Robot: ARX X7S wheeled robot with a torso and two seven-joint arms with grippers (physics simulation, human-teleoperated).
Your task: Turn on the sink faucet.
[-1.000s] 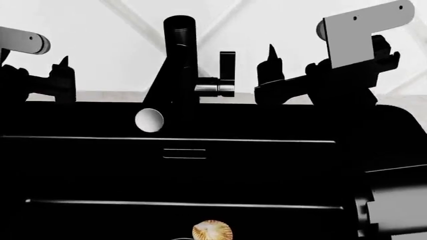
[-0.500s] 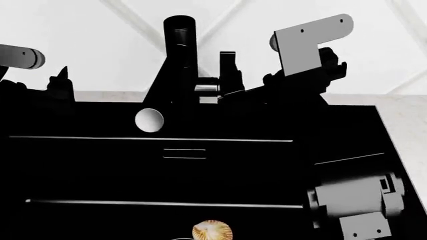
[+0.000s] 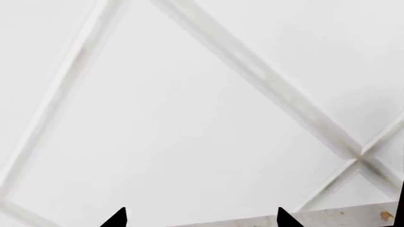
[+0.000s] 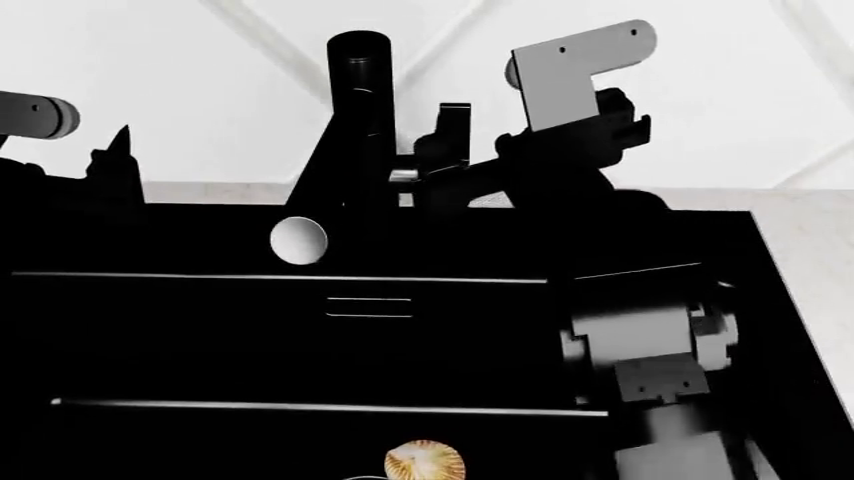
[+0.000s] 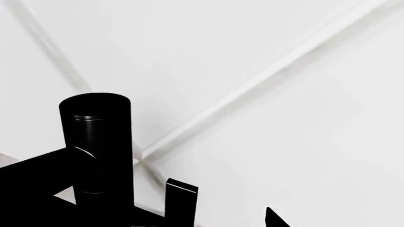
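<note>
from the head camera i see the matte black sink faucet (image 4: 358, 120) with its thick cylindrical post standing at twelve o'clock behind the large glossy black rectangular sink (image 4: 200, 340), its slanted spout ending in a round pale opening at about ten o'clock from basin centre. the short flat side lever stands upright just beside the post, toward three o'clock. my right gripper (image 4: 447, 165) is right at that lever; black on black, so i cannot tell whether its fingers are parted or gripping. my left gripper (image 4: 114, 165) sits at nine o'clock, well apart from the faucet; its wrist view shows two pointed tips spread wide, holding nothing, facing the white diagonal-tiled wall (image 3: 189, 118).
</note>
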